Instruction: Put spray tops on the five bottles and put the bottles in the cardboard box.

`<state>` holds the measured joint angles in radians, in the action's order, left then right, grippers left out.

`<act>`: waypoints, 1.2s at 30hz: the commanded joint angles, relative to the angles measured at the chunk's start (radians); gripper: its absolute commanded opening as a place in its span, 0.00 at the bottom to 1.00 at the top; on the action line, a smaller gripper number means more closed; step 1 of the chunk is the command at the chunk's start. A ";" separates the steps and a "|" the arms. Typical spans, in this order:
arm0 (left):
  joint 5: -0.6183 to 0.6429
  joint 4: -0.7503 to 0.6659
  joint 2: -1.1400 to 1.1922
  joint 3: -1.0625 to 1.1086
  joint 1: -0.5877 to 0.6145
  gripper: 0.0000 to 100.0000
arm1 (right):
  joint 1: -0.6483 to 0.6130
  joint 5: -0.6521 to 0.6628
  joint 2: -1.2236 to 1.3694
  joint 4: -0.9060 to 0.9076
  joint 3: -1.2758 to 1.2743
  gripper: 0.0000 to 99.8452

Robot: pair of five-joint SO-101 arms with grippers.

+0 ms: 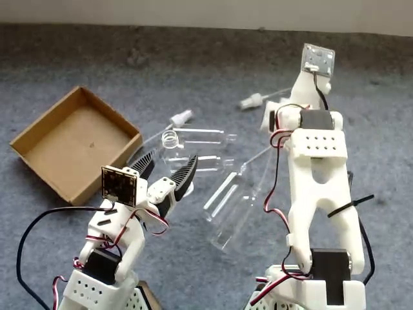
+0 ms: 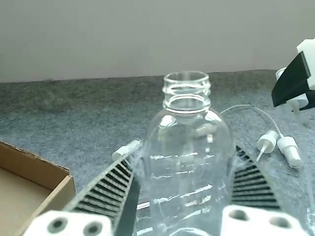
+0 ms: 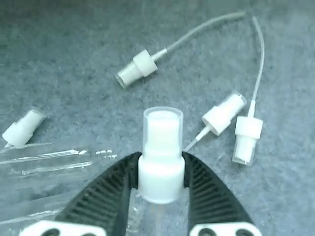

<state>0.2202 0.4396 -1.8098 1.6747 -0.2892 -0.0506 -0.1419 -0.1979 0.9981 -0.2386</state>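
Left gripper point(image 1: 173, 161) clamps an uncapped bottle point(image 2: 189, 147), right gripper point(image 3: 161, 164) pinches a top point(image 3: 161, 147); box point(image 1: 74, 139) holds no bottle, so seemingly all five remain.

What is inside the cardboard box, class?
Only the bare brown floor of the box shows, and nothing lies on it. A thin strip along its near walls is hidden by those walls.

Bottle point(image 2: 187, 98): clear, neck up, threaded mouth uncapped, clasped on both sides by the ribbed black fingers point(image 2: 110, 189) of the left tool point(image 2: 183, 156).
Spray top point(image 2: 127, 149): white, lying behind one finger.
Two further spray tops point(image 2: 289, 151): with dip tubes, close together on the grey tabletop point(image 2: 74, 113).
Cardboard box point(image 2: 37, 169): one open corner.
Right tool point(image 2: 294, 81): beyond the pair, raised.
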 commanded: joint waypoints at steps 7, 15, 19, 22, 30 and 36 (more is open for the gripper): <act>-0.009 0.002 -0.012 0.021 0.004 0.12 | 0.016 0.060 -0.056 -0.222 0.007 0.07; -0.008 0.002 -0.015 0.021 -0.070 0.12 | 0.012 0.052 -0.147 -0.248 0.033 0.07; -0.008 0.002 -0.013 0.021 -0.116 0.12 | 0.010 0.052 -0.294 -0.248 0.028 0.07; -0.008 -0.005 -0.015 0.021 -0.116 0.12 | 0.004 0.052 -0.406 -0.243 0.018 0.07; -0.012 0.000 -0.015 0.021 -0.150 0.12 | -0.165 0.057 -0.704 -0.229 -0.205 0.07; -0.015 0.014 -0.012 0.021 -0.228 0.12 | -0.217 0.057 -0.835 -0.229 -0.254 0.07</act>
<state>0.2186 0.4396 -1.8098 1.6747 -0.4718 -0.2532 -0.0959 -0.9605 0.7772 -0.4964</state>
